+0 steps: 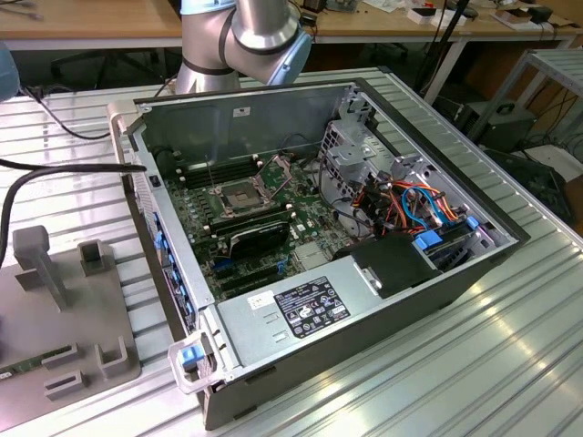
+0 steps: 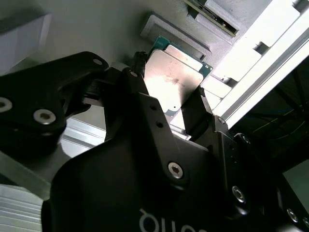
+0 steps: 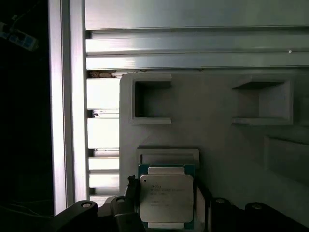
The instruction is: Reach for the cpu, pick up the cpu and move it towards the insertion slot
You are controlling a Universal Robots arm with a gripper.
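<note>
End effector (image 3: 167, 192) pinching the cpu (image 3: 166, 205) by two opposite edges at the grey holder tray (image 3: 222, 145) on the desk (image 3: 193, 53); chip judged light, stiff, thin, slick, contacts likely fragile, so an edge hold suits it.

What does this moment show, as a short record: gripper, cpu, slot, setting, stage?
gripper: the gripper is shut on the cpu, holding two opposite edges, in both wrist views
cpu: at the grey fixture, next to its raised lip; cannot tell whether lifted or resting
insertion slot: the insertion slot has a silvery frame and dark centre, and sits inside the open computer case
stage: cpu grasped at the fixture, not yet at the slot
</note>
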